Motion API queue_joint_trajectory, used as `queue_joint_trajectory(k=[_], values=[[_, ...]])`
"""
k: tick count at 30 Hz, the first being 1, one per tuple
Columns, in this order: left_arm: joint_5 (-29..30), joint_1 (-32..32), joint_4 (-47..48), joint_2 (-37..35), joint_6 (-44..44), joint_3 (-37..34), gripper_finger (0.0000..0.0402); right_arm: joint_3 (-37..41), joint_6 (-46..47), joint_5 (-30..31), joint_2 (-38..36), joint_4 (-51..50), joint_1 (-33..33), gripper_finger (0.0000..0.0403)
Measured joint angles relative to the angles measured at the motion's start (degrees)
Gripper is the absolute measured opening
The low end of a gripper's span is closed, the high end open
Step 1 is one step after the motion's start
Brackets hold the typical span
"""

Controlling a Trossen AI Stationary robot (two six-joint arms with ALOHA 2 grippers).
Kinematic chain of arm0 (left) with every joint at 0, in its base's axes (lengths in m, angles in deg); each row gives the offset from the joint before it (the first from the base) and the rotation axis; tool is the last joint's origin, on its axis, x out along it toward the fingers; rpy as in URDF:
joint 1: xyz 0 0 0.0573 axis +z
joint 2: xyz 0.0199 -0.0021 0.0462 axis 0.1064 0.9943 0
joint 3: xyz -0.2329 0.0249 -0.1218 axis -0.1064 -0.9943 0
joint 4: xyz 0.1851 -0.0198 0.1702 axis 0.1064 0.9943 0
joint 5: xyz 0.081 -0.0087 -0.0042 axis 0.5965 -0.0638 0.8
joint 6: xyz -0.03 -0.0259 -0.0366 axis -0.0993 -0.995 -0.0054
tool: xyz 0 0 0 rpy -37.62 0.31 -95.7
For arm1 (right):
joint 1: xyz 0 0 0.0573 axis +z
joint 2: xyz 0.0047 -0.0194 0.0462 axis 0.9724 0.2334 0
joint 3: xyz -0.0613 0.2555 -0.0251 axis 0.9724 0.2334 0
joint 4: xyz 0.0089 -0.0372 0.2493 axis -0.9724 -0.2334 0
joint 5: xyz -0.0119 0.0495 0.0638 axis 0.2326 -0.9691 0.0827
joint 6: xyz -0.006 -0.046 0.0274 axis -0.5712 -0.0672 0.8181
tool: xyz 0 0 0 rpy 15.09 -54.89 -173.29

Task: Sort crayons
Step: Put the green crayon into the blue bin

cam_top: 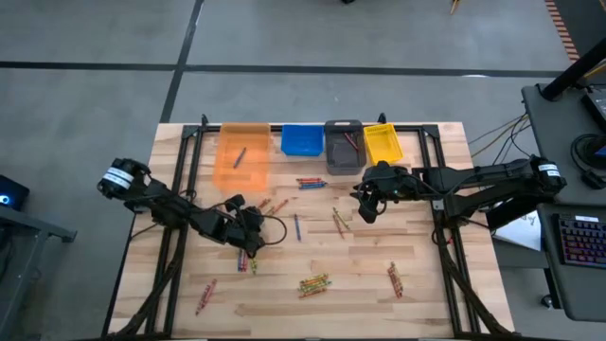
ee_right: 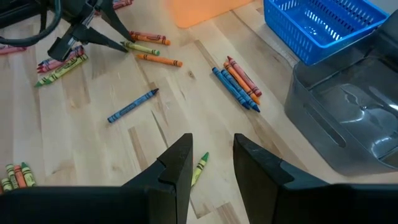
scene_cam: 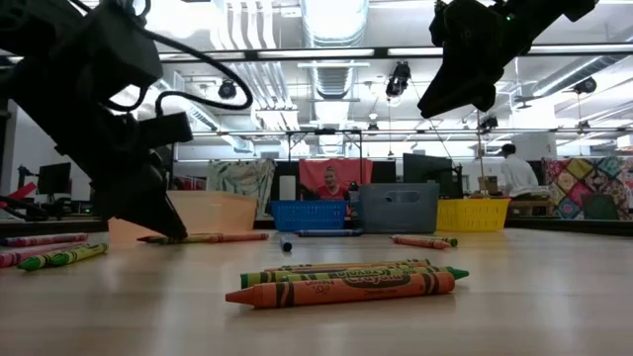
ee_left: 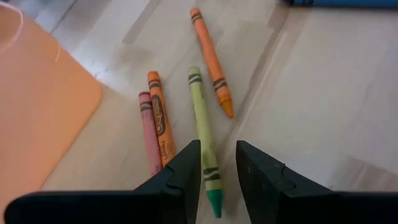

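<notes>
Looking at the crayons, I see them scattered in small clusters over the wooden table: a bundle near the front middle, a few at the front left and front right, some blue and orange ones just in front of the bins, and one blue crayon lying alone near the centre.

My left gripper is down at the tabletop by the near corner of the orange bin. Its fingers are spread a little, straddling a green-yellow crayon that lies flat on the wood; I cannot tell whether the pads touch it. An orange crayon and a red crayon lie side by side just beside it, and another orange one sits a bit farther out.

My right gripper hangs above the table in front of the grey bin, fingers apart and holding nothing, with a green-yellow crayon on the wood below it. The blue bin and the yellow bin flank the grey one.
</notes>
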Motion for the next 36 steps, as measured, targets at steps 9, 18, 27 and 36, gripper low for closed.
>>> queue_joint_trajectory(k=[9,18,27,36], values=[[1.6,0.0,-2.4,3.5,-2.4,-0.1,0.008,0.0,0.0,0.0,0.0,0.1,0.0,0.0105],[1.3,0.0,-2.7,4.0,-3.7,-0.2,0.0073,0.0,0.0,0.0,0.0,0.1,0.0,0.0105],[0.3,0.0,-2.5,3.9,-4.1,-0.2,0.0006,0.0,0.0,0.0,0.0,0.1,0.0,0.0105],[-0.3,0.0,-2.4,2.4,-4.5,-0.3,0.0002,0.0,0.0,0.0,0.0,0.1,0.0,0.0105]])
